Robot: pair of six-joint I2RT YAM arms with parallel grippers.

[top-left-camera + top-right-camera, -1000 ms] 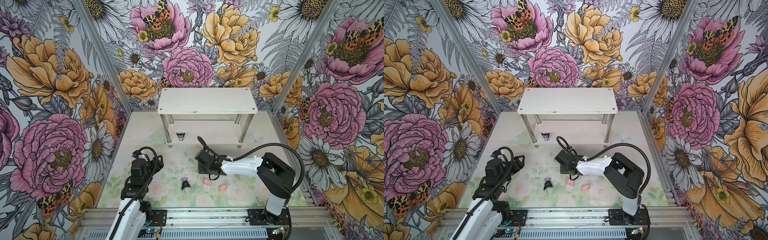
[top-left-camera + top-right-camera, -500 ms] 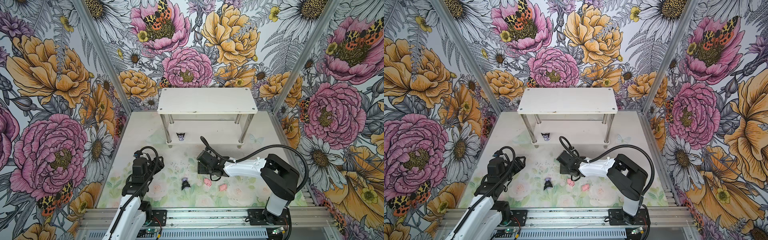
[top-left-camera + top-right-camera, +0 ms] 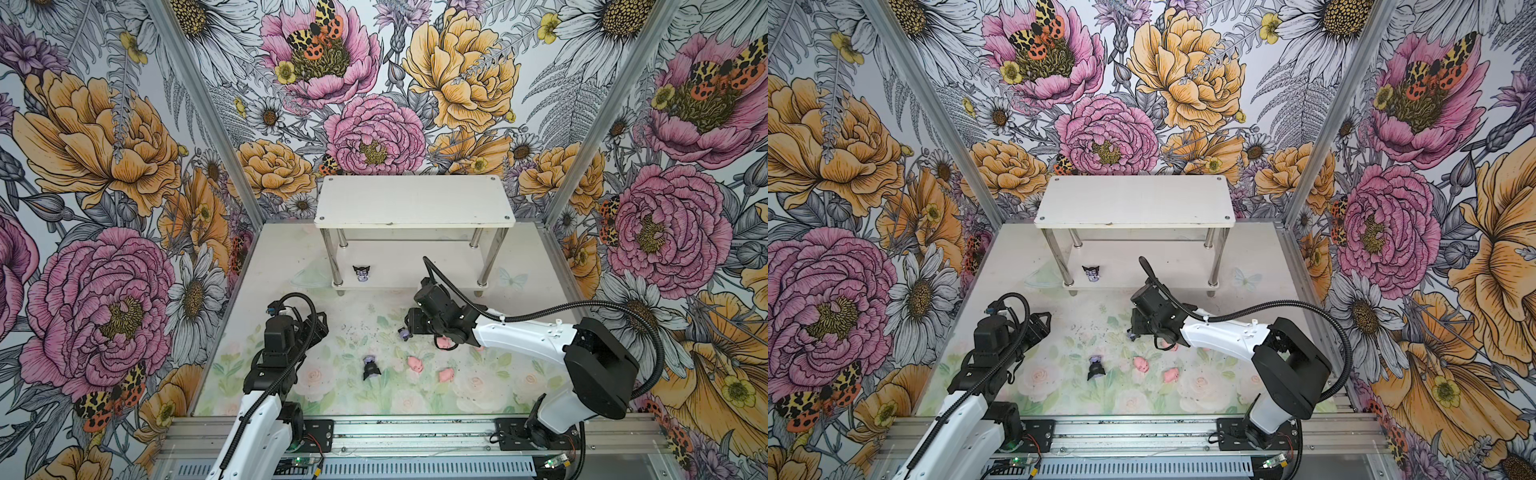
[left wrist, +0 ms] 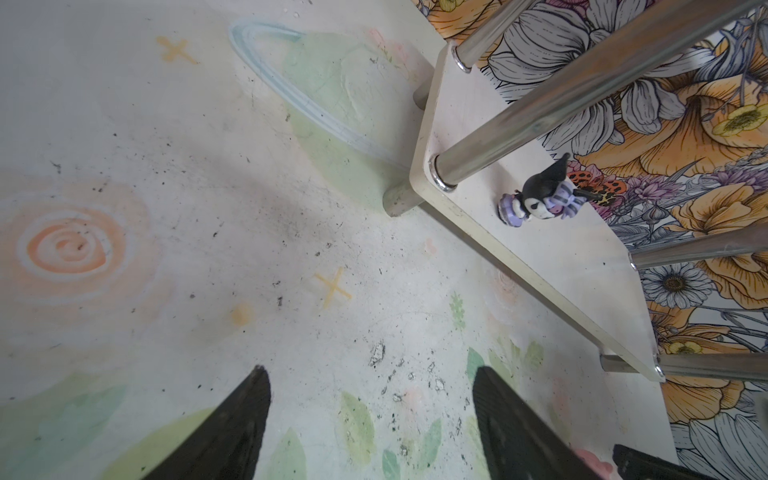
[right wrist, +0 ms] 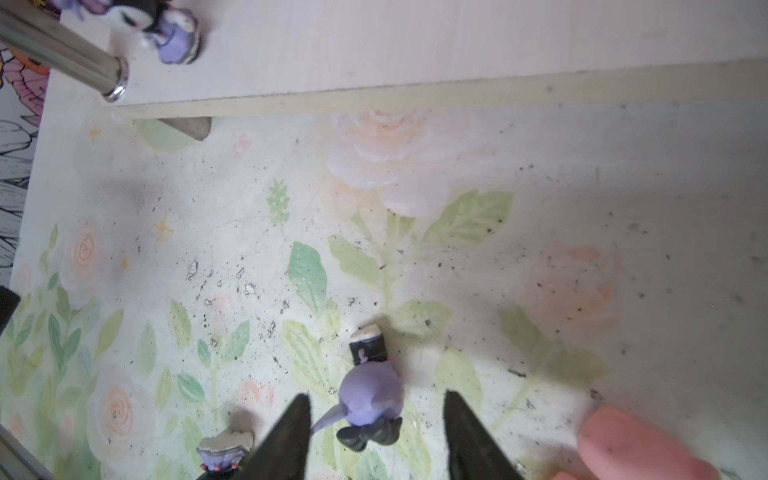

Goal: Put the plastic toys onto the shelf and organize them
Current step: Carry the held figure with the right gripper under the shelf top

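The right gripper point(image 5: 377, 399) stands open astride the lavender figure point(image 5: 370, 386) lying on the worktop point(image 3: 291, 266) at 6 o'clock of the shelf point(image 3: 413, 199), so it should centre on the round body, clear of the pig point(image 3: 444, 342) at the figure's 3 o'clock, then close gently.

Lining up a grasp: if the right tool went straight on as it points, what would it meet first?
Probably the lavender figure lying on the mat, between the tips of the open right tool; beyond it, the shelf's lower board.
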